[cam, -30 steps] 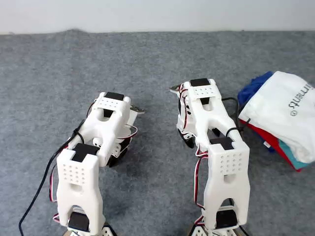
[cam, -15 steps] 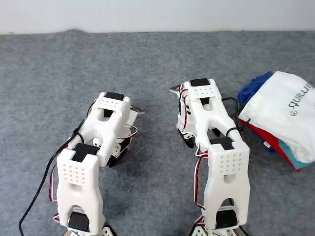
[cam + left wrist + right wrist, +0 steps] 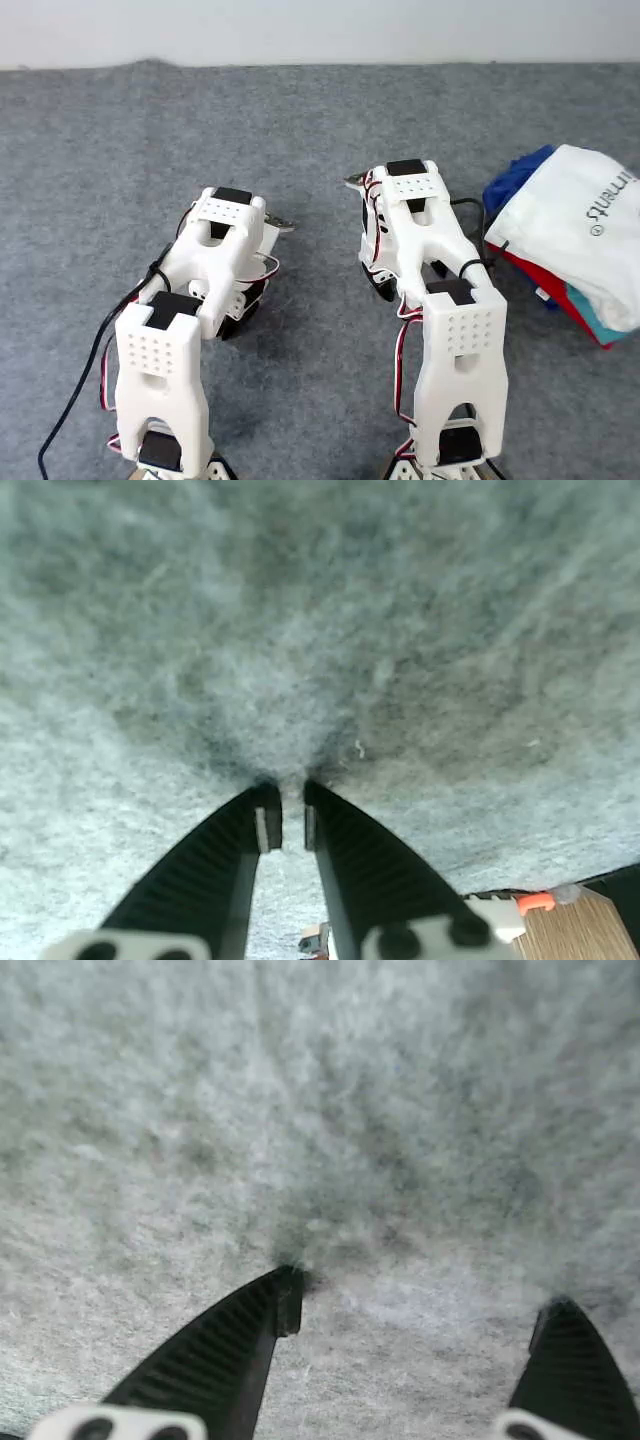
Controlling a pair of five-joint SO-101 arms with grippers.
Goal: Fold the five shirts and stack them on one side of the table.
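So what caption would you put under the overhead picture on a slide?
A white arm and a second arm sit tucked on the grey table, a pile of shirts at its side.

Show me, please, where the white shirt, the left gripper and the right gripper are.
white shirt (image 3: 575, 225), high view, middle of its top surface.
left gripper (image 3: 288, 818), left wrist view, midway between its fingertips.
right gripper (image 3: 422, 1310), right wrist view, midway between its fingertips.
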